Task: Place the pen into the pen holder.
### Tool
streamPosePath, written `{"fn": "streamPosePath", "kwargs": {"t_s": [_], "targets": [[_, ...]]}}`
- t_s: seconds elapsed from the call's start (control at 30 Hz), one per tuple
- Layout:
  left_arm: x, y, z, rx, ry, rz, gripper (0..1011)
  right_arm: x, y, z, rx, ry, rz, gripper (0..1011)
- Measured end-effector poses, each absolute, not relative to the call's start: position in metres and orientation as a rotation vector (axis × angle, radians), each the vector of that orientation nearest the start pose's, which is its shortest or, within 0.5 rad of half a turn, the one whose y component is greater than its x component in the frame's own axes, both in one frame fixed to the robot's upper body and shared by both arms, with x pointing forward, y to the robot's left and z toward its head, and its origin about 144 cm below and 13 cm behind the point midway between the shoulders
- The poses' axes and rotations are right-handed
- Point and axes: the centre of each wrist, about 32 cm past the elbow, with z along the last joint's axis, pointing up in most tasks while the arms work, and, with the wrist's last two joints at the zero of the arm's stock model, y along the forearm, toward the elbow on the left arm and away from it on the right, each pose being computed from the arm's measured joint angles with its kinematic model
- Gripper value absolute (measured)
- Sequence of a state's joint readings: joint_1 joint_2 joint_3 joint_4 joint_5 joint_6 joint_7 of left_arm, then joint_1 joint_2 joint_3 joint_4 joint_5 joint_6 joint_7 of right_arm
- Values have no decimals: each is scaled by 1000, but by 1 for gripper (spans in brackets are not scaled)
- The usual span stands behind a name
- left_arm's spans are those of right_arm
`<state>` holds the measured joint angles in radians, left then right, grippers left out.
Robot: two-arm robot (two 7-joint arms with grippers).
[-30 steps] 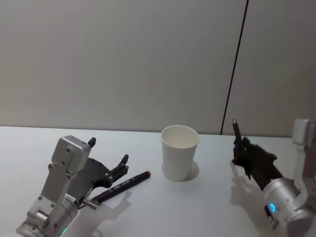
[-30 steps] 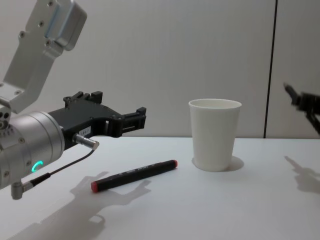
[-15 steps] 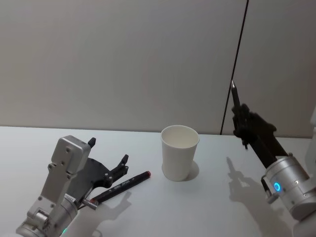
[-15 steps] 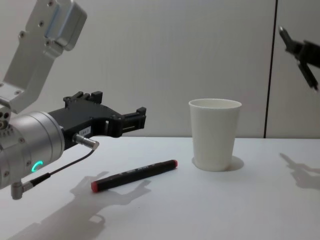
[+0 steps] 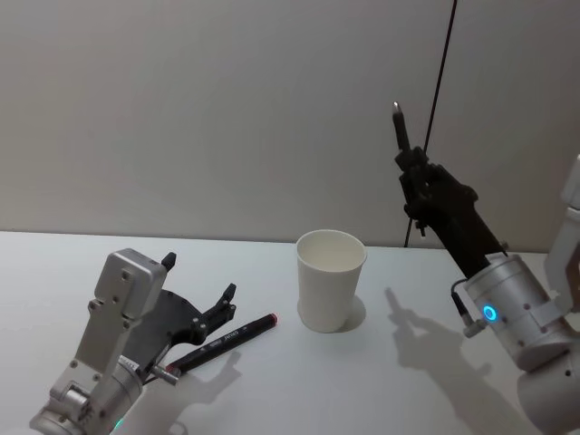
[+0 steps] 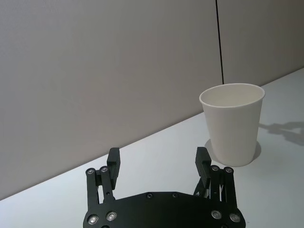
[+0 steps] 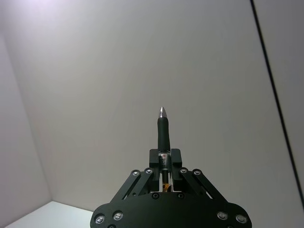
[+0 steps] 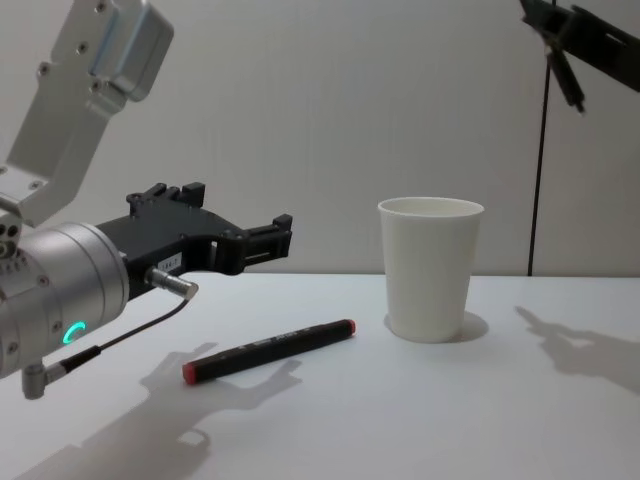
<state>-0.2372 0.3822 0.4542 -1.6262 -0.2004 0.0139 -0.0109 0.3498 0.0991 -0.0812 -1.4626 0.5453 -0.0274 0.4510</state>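
Observation:
The pen holder (image 5: 331,279) (image 8: 430,268) (image 6: 232,123), a white paper cup, stands upright mid-table. My right gripper (image 5: 412,177) (image 7: 164,159) (image 8: 560,40) is raised high, above and right of the cup, shut on a black pen (image 5: 400,127) (image 7: 163,130) whose silver tip points upward. A second pen (image 5: 222,343) (image 8: 268,350), black with red ends, lies flat on the table left of the cup. My left gripper (image 5: 199,276) (image 8: 240,215) (image 6: 157,156) hovers open just above that lying pen's near end, holding nothing.
The white table (image 5: 381,399) runs back to a grey wall (image 5: 227,109) with a dark vertical seam (image 5: 437,118) behind the right arm. The right arm's shadow (image 8: 570,350) falls on the table right of the cup.
My right gripper has risen from near the table and swung left toward the cup, carrying the black pen. The left arm, cup and lying pen have not moved.

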Motion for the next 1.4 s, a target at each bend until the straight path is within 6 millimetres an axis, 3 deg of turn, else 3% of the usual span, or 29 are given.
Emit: {"fn": "streamPosePath", "kwargs": {"t_s": [0.5,1.4], "targets": [[492,198,1204,61,-268,1124,1000,570,-218,1230,492,-39,-907,144],[492,198,1204,61,-268,1124,1000,594,-188,1194,387,-139,-905,144]]}}
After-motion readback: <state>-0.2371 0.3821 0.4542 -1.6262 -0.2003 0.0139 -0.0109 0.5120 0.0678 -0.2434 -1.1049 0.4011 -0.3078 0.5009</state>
